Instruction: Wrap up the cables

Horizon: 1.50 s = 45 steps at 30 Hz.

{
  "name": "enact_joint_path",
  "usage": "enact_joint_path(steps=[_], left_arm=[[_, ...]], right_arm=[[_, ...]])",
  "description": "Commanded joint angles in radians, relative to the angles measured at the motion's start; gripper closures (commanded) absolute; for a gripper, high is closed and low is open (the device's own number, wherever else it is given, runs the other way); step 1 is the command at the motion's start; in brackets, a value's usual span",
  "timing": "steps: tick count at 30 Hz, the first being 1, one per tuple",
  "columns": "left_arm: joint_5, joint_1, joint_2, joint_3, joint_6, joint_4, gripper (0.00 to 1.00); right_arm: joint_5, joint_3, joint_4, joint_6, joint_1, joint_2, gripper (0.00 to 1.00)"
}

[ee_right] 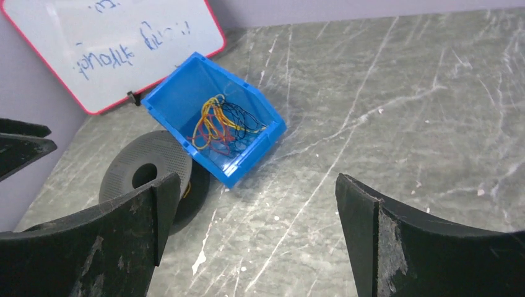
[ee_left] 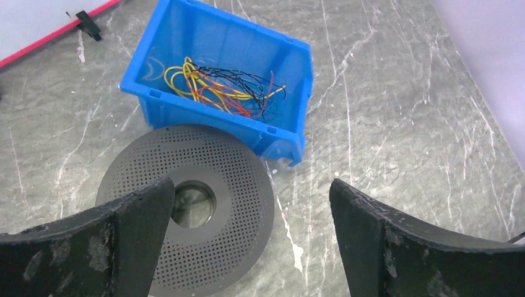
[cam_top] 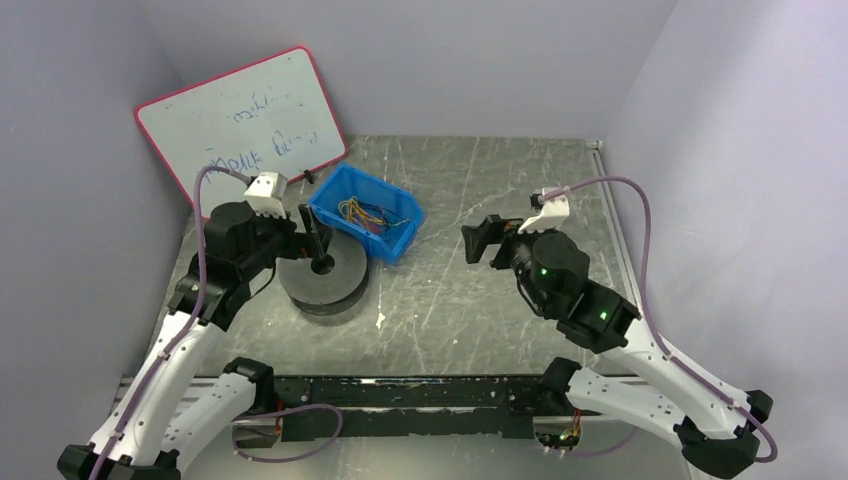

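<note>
Cables [ee_left: 216,86], yellow, orange-red and black, lie in a loose tangle inside the blue bin [ee_left: 291,74]. I see the dark grey perforated spool [ee_left: 235,229] lying flat just beside the bin's front wall; I cannot tell whether they touch. My left gripper [ee_left: 251,185] hangs above the spool, near the bin, its fingers spread wide with nothing between them. My right gripper [ee_right: 257,185] is well apart from the bin, on its other side, equally spread and empty. Behind the bin leans a red-framed whiteboard [ee_right: 111,37].
</note>
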Motion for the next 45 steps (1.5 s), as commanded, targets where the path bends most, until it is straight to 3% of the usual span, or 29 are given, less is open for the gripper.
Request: enact_joint_path(steps=[1,13,25,34,45], left_arm=[[-0.029,-0.003,0.003,0.027,-0.028,0.030,0.01],[-0.151,-0.003,0.066,0.058,-0.143,-0.044,0.01],[-0.212,-0.003,0.242,0.124,-0.207,-0.082,0.00],[-0.274,-0.002,0.407,0.192,-0.251,-0.087,0.06],[-0.263,-0.002,0.604,0.318,-0.359,-0.134,0.21]], right_arm=[[0.035,-0.012,-0.125,0.051,0.001,0.011,0.00],[-0.004,-0.068,-0.057,-0.031,0.002,0.013,0.00],[-0.058,-0.083,-0.059,-0.053,0.002,0.034,0.00],[-0.058,-0.085,-0.074,-0.045,0.001,0.025,0.00],[-0.056,-0.075,-0.096,-0.037,0.002,0.027,0.00]])
